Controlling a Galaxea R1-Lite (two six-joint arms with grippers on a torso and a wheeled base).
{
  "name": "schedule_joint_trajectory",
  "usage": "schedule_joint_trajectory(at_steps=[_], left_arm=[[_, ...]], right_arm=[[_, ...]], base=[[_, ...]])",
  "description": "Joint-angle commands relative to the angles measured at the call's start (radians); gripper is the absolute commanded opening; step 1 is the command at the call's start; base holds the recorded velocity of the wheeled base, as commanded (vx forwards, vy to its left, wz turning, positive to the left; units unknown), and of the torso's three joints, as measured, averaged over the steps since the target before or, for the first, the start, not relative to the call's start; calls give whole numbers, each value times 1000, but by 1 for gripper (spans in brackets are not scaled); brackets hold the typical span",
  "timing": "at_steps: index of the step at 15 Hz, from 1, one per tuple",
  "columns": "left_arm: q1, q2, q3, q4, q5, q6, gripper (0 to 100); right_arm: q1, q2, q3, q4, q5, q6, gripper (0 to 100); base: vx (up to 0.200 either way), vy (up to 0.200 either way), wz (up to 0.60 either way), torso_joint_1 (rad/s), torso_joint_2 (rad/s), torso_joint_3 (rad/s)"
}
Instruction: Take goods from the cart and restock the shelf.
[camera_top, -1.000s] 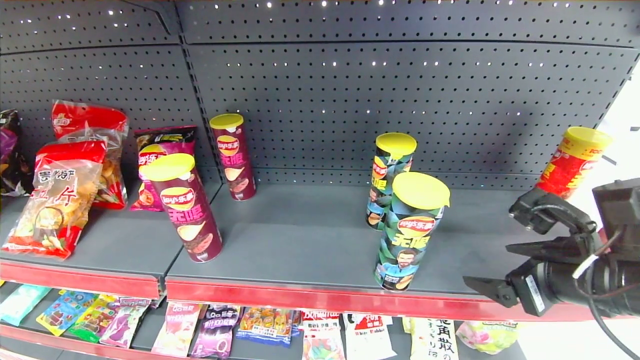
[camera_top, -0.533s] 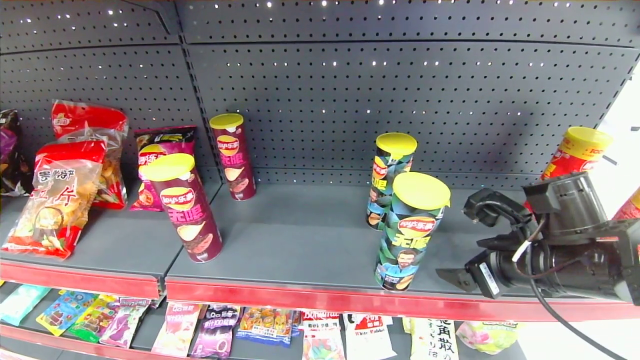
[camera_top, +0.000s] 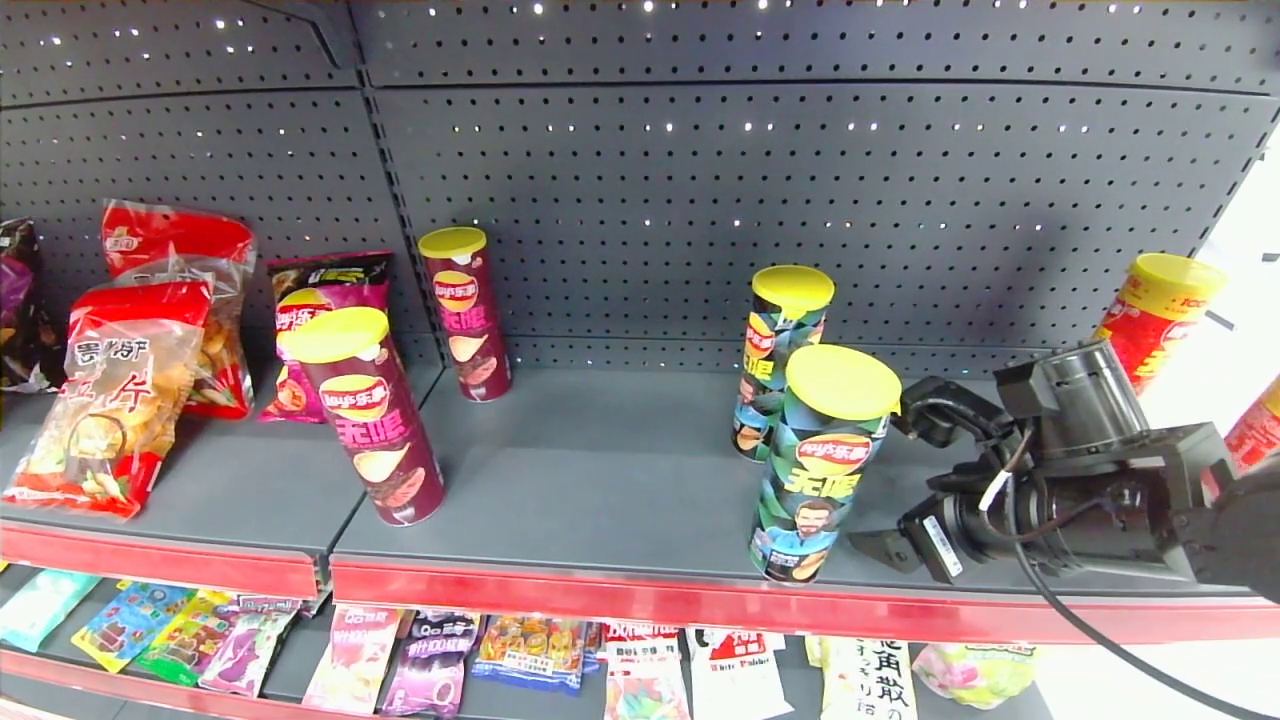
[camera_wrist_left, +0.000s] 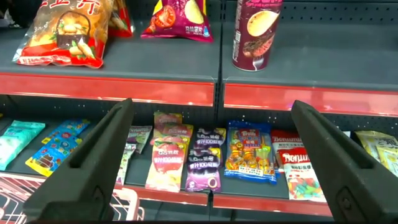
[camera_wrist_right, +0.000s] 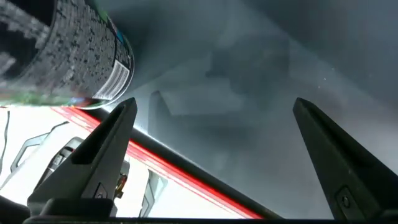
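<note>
The right gripper (camera_top: 890, 480), jaws wide and empty, sits at the lower right of the head view, just beside the front green chips can (camera_top: 822, 470). The can stands upright on the shelf (camera_top: 600, 470), near its red front lip (camera_top: 640, 600). If a grasp is meant, centre the jaws around the can's body before closing, without nudging it forward. The left gripper (camera_wrist_left: 211, 107) is spread open, holding nothing.

Six chip cans (camera_top: 365, 415), four top-shelf bags (camera_top: 120, 400)
</note>
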Motion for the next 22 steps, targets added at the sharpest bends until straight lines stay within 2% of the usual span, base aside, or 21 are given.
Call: schedule_joint_trajectory(at_steps=[1,13,17,22], left_arm=[[0,-1,0,0,1,0,100],[0,-1,0,0,1,-2,100],[0,-1,0,0,1,-2,100],[0,-1,0,0,1,-2,100]], right_arm=[[6,24,-16,-1,-9,1,100],[17,56,-25,0,-21,4,100],[21,58,-23,2,-24,60,100],[29,64,-13,2,-24,60,100]], base=[[0,0,0,0,0,0],[0,0,0,0,0,0],[0,0,0,0,0,0],[0,0,0,0,0,0]])
